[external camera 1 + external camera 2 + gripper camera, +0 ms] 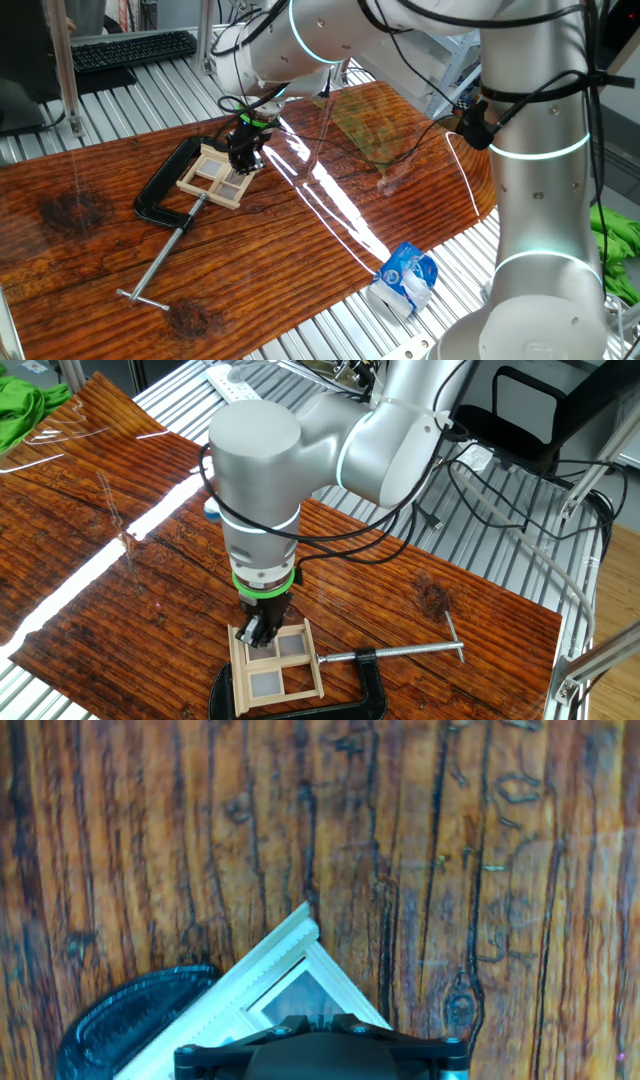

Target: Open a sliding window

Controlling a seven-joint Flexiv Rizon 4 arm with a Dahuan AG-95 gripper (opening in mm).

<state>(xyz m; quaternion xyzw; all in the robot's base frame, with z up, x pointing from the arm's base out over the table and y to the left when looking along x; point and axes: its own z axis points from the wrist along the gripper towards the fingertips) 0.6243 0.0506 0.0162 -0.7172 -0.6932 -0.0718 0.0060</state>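
Note:
The sliding window (218,176) is a small pale wooden frame with cross bars, lying flat on the wooden tabletop and held by a black C-clamp (160,192). My gripper (243,160) points straight down onto the window's right side, fingers shut together and touching its panes. In the other fixed view the gripper (258,635) presses into the upper left pane of the window (277,668). The hand view shows one corner of the window (270,982) and the clamp's black jaw (120,1020); the fingertips (318,1023) are barely visible, close together.
The clamp's long screw with T-handle (160,264) lies toward the table's front. A blue-and-white crumpled bag (404,281) sits at the table's front right edge. A clear plastic sheet (375,130) lies at the back right. My arm's base (545,180) stands on the right.

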